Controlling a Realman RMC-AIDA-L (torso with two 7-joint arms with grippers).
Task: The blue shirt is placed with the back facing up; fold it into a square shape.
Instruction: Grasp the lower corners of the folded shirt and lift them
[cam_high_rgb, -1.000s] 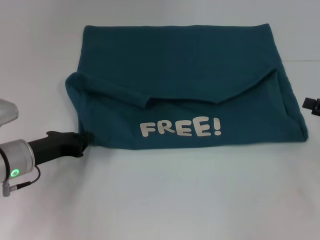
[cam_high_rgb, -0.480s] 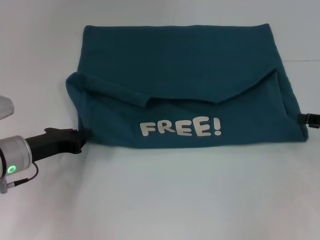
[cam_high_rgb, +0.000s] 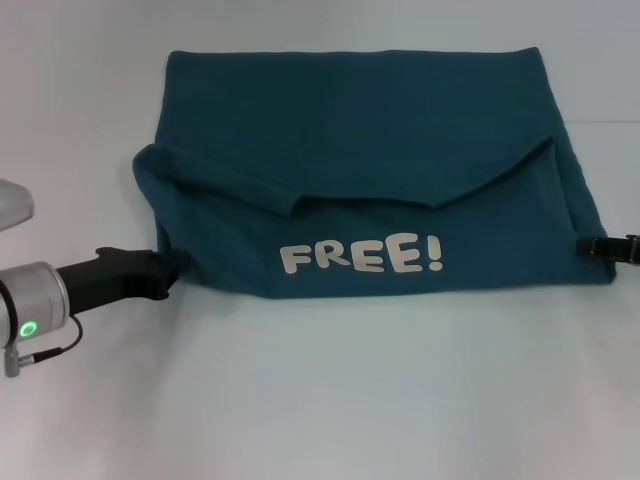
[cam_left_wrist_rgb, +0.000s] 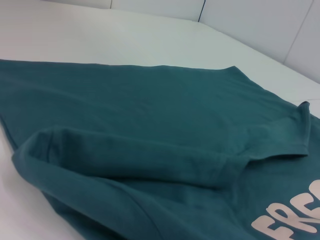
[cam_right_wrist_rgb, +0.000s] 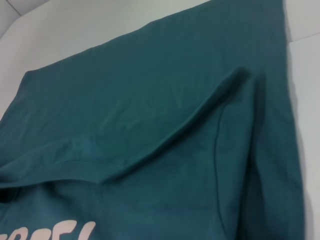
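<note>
Head view: the blue shirt (cam_high_rgb: 370, 170) lies flat on the white table (cam_high_rgb: 330, 390), filling the upper and middle part of the frame. Its near portion is folded up over the rest, so the cream "FREE!" lettering (cam_high_rgb: 360, 257) faces up at centre, just above the near edge. The folded flap's upper edge runs in a shallow V across the middle, with a rolled sleeve hem at centre left.

The left gripper (cam_high_rgb: 172, 268) enters from the lower left of the frame, its black body ending at the shirt's near-left corner and touching the cloth. Its tips are hidden at the fabric edge; cannot tell whether they are spread or pinched. A green light shows on the silver wrist (cam_high_rgb: 28, 327).

The right gripper (cam_high_rgb: 590, 245) is only a small black tip at the right edge of the frame, meeting the shirt's near-right side. Spread of its tips: cannot tell.

Left wrist view: shows no fingers. It gives a close look at the rolled sleeve fold (cam_left_wrist_rgb: 150, 160) and part of the lettering at the lower right, detail the head view flattens.

Right wrist view: also no fingers. It shows the flap edge as a raised ridge (cam_right_wrist_rgb: 200, 117) standing off the layer below, and lettering at the lower left.
</note>
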